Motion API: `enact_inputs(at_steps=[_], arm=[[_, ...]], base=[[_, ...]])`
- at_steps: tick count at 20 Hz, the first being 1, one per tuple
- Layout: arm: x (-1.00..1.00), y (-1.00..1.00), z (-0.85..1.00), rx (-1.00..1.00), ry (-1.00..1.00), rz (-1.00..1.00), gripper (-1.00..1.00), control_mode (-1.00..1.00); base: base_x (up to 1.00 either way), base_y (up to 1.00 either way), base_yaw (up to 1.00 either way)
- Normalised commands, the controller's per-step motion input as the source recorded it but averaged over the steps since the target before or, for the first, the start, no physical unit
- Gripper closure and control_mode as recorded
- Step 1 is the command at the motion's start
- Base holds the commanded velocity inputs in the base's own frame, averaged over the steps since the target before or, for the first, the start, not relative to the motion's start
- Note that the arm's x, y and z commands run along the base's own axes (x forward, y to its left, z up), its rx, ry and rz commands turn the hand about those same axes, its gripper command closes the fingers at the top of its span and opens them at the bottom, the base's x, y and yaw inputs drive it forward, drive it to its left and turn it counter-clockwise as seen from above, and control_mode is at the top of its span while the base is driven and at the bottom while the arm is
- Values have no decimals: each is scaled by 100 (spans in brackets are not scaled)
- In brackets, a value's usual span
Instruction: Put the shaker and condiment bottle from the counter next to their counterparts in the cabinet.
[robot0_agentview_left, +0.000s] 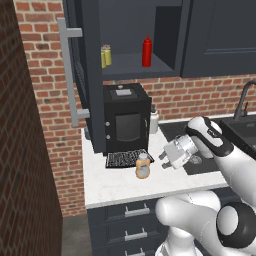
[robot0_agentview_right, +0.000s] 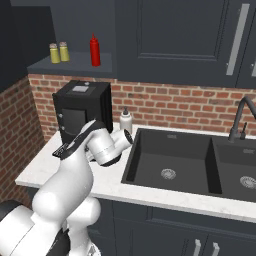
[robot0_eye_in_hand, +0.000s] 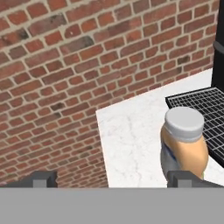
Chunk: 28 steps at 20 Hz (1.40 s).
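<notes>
The condiment bottle (robot0_agentview_left: 143, 166), squat and peach-orange with a whitish cap, stands on the white marbled counter (robot0_agentview_left: 120, 187) in front of the coffee machine's drip grille. My gripper (robot0_agentview_left: 164, 161) hovers just right of it, open, fingers pointing at it with nothing between them. In the hand view the condiment bottle (robot0_eye_in_hand: 186, 144) stands just beyond the right fingertip (robot0_eye_in_hand: 183, 178), off the middle of the gripper (robot0_eye_in_hand: 111, 179). In the open cabinet (robot0_agentview_left: 130, 67) two yellow shakers stand side by side: the duller olive shaker (robot0_agentview_right: 64, 51) and the brighter one (robot0_agentview_right: 54, 52). A slim red bottle (robot0_agentview_right: 94, 50) is to their right.
A black coffee machine (robot0_agentview_left: 125, 120) stands on the counter under the cabinet, its grille (robot0_eye_in_hand: 201, 118) beside the bottle. A white dispenser (robot0_agentview_right: 126, 120) sits by the dark sink (robot0_agentview_right: 170, 160). The cabinet door (robot0_agentview_left: 75, 75) hangs open at left. A brick wall bounds the counter's left end.
</notes>
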Motion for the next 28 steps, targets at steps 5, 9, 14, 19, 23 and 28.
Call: enact_inputs(at_steps=[5, 9, 14, 19, 23, 28], arm=[[0, 1, -17, 0, -8, -4, -100, -100], [0, 0, -10, 0, -9, -3, -100, -100], [1, 0, -10, 0, -7, -1, -100, -100], [11, 0, -6, 0, -3, 0, -100, -100], [16, 0, -1, 0, 0, 0, -100, -100], [23, 0, 0, 0, 0, 0, -100, -100]], base=[[0, 0, 0], [0, 0, 0], [0, 0, 0], [0, 0, 0], [0, 0, 0], [0, 0, 0]])
